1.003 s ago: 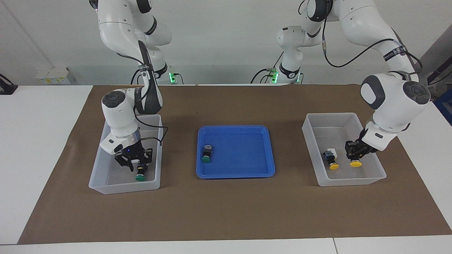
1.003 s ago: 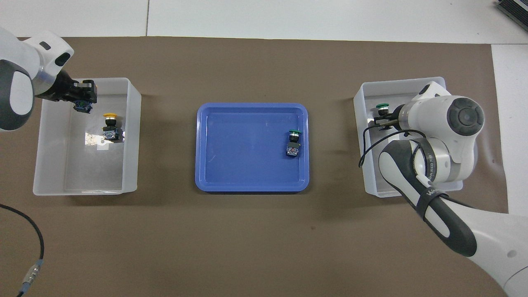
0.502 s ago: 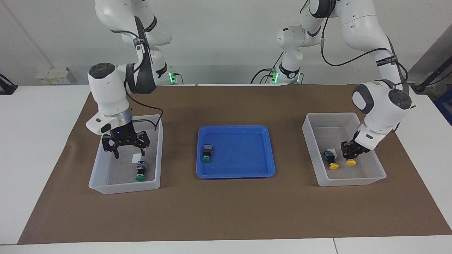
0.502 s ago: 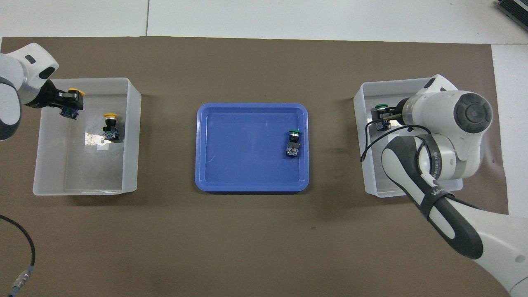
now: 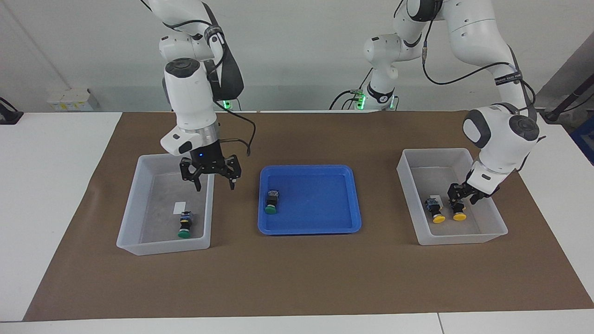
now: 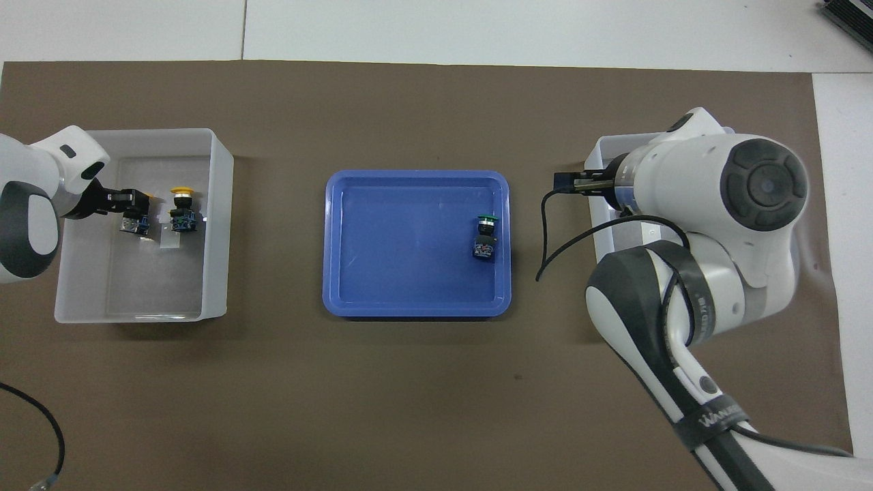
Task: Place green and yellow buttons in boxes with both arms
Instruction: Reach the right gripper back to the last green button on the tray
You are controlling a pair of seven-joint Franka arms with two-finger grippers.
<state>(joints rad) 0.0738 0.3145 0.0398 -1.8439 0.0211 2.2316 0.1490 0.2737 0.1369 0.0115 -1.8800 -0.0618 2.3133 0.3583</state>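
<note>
My right gripper (image 5: 213, 182) is open and empty, up in the air over the wall of the box (image 5: 134, 195) at the right arm's end, on the side toward the tray. One green button (image 5: 185, 226) lies in that box. A second green button (image 5: 271, 202) lies in the blue tray (image 5: 308, 169); it also shows in the overhead view (image 6: 485, 235). My left gripper (image 5: 461, 198) is low inside the other box (image 5: 408, 185), right at a yellow button (image 5: 459, 215) that is beside another yellow button (image 5: 435, 212).
A brown mat (image 5: 297, 278) covers the table between the white margins. In the overhead view the right arm (image 6: 709, 225) hides most of its box (image 6: 599, 153), and the green button in it is out of sight. Cables hang from both arms.
My right gripper rose out of its box, leaving the green button there, and moved toward the blue tray. My left gripper brought its yellow button down beside the other yellow one.
</note>
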